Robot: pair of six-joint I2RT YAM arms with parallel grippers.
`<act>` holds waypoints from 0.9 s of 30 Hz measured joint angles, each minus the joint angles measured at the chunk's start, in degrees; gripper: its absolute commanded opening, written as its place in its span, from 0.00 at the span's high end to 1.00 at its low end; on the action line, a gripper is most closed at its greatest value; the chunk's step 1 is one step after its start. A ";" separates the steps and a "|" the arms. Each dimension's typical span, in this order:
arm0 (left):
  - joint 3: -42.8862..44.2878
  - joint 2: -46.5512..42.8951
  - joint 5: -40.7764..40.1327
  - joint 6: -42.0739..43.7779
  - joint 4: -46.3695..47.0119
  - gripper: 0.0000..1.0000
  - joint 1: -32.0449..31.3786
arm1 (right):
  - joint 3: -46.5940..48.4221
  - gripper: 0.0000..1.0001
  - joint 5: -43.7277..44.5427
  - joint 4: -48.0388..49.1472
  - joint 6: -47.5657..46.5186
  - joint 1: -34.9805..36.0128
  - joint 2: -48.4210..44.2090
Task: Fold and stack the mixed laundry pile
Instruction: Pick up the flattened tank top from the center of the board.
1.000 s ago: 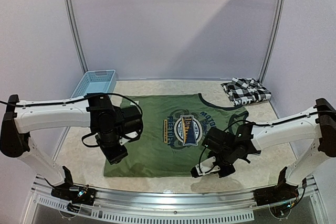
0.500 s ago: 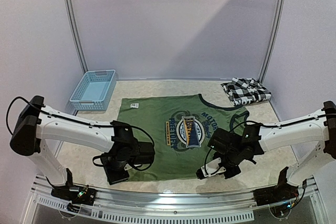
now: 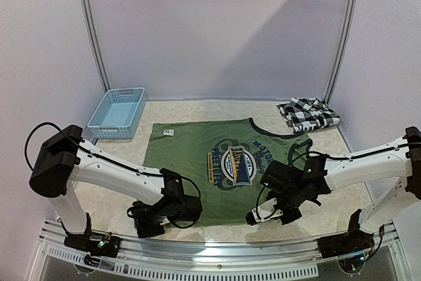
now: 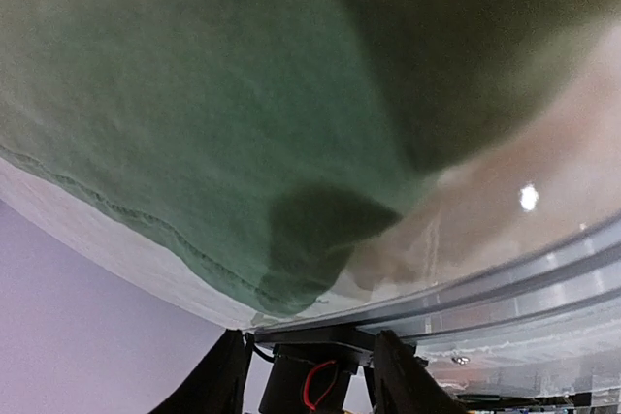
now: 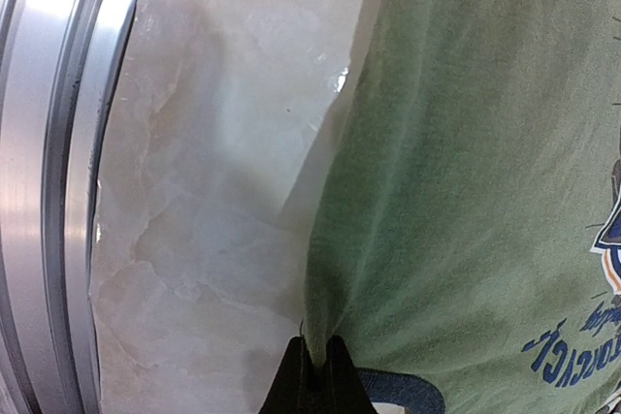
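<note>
— Since a second ago, what has shifted?
— Only the left arm (image 3: 112, 169): it has swung low to the green shirt's (image 3: 191, 176) near-left corner. Its left hand (image 4: 312, 380) is partly open and holds nothing.
— And the right hand (image 5: 316, 367)?
— Pressed together, pinching the soft near-right hem. That shirt lies flat on the marbled surface (image 3: 105, 189).
— The checked shirt (image 3: 307, 114)?
— Folded, beyond the green shirt's far-right shoulder.
</note>
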 measured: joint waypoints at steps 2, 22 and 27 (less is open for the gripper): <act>0.02 2.01 -0.11 -0.13 0.00 0.60 0.00 | 0.00 0.98 -0.02 0.00 0.00 0.00 0.00; 2.19 7.23 -2.64 -2.16 -2.78 0.61 -0.74 | 0.00 0.98 -0.44 -0.07 0.11 0.00 -0.02; 1.22 6.34 -1.92 -4.76 -1.44 0.62 -1.22 | 0.00 0.98 -0.44 -0.07 0.26 0.00 -0.04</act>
